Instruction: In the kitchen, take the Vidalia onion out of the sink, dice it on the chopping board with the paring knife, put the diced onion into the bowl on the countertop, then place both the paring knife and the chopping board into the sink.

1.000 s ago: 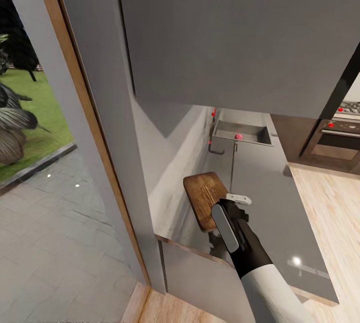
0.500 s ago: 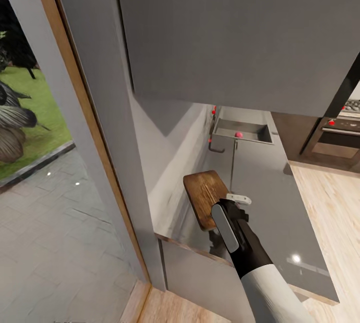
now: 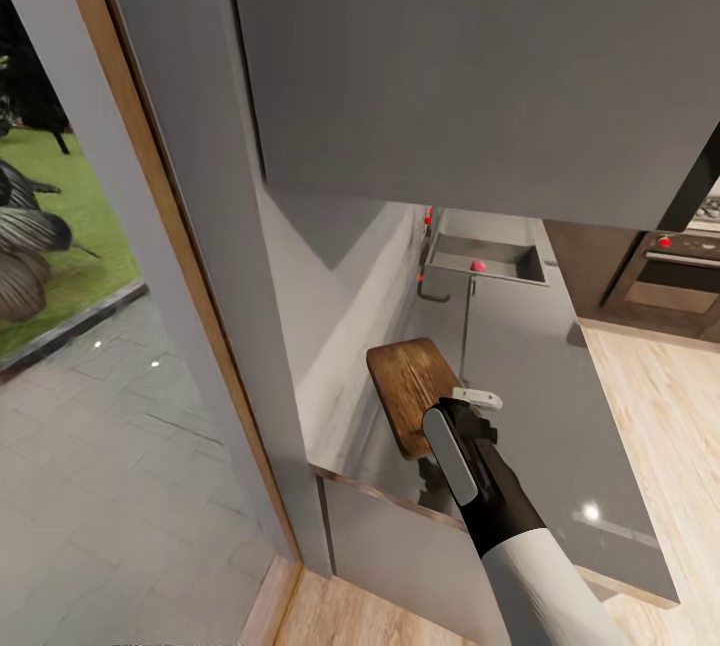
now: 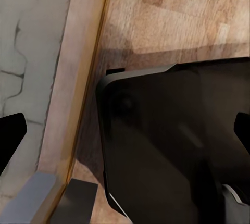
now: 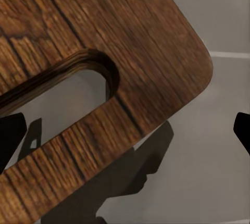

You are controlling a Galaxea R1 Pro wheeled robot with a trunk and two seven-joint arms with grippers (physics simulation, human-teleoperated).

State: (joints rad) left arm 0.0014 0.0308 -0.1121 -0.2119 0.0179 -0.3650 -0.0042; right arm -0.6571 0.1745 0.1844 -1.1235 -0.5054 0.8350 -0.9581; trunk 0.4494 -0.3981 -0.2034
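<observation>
The dark brown chopping board [image 3: 408, 401] lies on the glossy grey countertop [image 3: 540, 406] near the wall. Its slot handle [image 5: 57, 91] is close under my right gripper [image 5: 125, 135]. That gripper [image 3: 463, 413] hangs open over the board's near end, its black fingertips [image 5: 11, 133] spread wide with nothing between them. Farther along the counter is the steel sink [image 3: 500, 251] with a small pink-red round thing [image 3: 478, 267] in the basin; I cannot tell what it is. My left gripper [image 4: 125, 130] is open, pointing down at the floor. The bowl and paring knife are out of view.
A large grey wall cabinet [image 3: 450, 66] hangs low over the counter. A wood-framed doorway [image 3: 150, 206] at the left opens onto a paved patio [image 3: 100, 466]. An oven [image 3: 675, 281] stands at the far right beside light wood floor [image 3: 650, 396]. A small white piece [image 3: 480, 394] is part of my right gripper.
The head view has drifted slightly. The right arm and the board keep the same places.
</observation>
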